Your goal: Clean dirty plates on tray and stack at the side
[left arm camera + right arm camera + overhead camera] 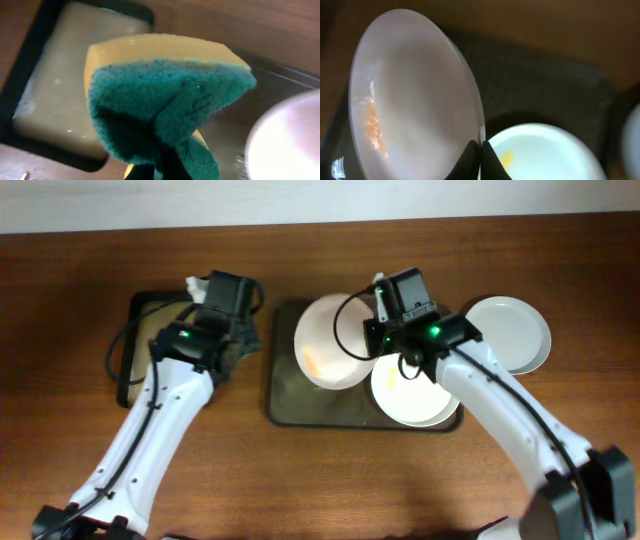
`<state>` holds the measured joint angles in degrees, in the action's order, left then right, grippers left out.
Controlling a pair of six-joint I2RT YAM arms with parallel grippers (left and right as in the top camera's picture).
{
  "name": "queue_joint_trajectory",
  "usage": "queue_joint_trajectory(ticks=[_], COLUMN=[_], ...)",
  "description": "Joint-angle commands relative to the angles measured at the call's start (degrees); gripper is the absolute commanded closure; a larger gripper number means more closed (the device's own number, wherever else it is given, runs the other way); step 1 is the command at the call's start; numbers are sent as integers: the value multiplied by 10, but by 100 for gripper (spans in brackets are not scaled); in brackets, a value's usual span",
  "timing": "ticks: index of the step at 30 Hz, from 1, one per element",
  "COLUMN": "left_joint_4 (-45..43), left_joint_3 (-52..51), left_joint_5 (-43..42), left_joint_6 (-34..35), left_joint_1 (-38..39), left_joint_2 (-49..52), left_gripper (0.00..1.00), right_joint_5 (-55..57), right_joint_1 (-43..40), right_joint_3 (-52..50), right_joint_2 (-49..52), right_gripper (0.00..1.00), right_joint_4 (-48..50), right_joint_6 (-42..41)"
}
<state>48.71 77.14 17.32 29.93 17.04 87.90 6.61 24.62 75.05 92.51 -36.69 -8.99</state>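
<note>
Brown tray (300, 415) bears one plate (410, 398) — right gripper (481, 152) pinches another, left gripper (162, 169) clamps sponge (170, 95).

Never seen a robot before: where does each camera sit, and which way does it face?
Overhead: above table, facing down; both arms, tray, plates.
Left wrist: on left arm, facing along left tool holding sponge.
Right wrist: on right arm, facing along right tool gripping tilted plate.
Shared: overhead and right wrist show that plate's orange smear.

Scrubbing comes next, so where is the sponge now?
Overhead, the sponge sits in the left tool, between the black tray and the brown tray, left of the tilted plate.
</note>
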Motion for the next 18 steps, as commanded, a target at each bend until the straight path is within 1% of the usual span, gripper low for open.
queue_joint_trajectory(ticks=[1, 2, 5, 6, 8, 10, 11, 12, 13, 14, 15, 16, 17, 18], left_joint_4=[7, 9, 13, 12, 7, 3, 3, 6, 9, 11, 13, 13, 13, 11], left_joint_3=[9, 9, 9, 9, 9, 9, 9, 9, 9, 9, 9, 9, 9, 9], left_joint_5=[-18, -31, -52, -52, -52, -54, -61, -66, -68, -69, -69, -69, -69, -68], left_joint_6=[9, 9, 9, 9, 9, 9, 9, 9, 9, 9, 9, 9, 9, 9], left_joint_1=[-63, -84, -131, -139, -163, -180, -190, -197, -202, -205, -208, -209, -210, -210], left_joint_2=[-15, -15, -15, -15, -15, -15, -15, -15, -15, -15, -15, -15, -15, -15], left_gripper=[100, 100, 100, 100, 100, 100, 100, 100, 100, 100, 100, 100, 100, 100], right_joint_5=[209, 259, 353, 369, 418, 444, 446, 444, 445, 442, 429, 388, 336, 266], right_joint_1=[58, 78, 122, 129, 158, 179, 189, 190, 186, 176, 160, 132, 102, 63], right_joint_3=[31, 37, 37, 37, 37, 37, 37, 37, 37, 37, 37, 37, 37, 37], right_joint_2=[-28, -28, -28, -28, -28, -28, -28, -28, -26, -23, -21, -17, -13, -4], right_gripper=[96, 96, 96, 96, 96, 96, 96, 96, 94, 89, 79, 65, 48, 39], right_joint_4=[1, 3, 31, 39, 80, 115, 131, 134, 128, 119, 103, 72, 45, 11], right_joint_6=[73, 99, 182, 198, 275, 329, 338, 329, 293, 250, 203, 136, 85, 25])
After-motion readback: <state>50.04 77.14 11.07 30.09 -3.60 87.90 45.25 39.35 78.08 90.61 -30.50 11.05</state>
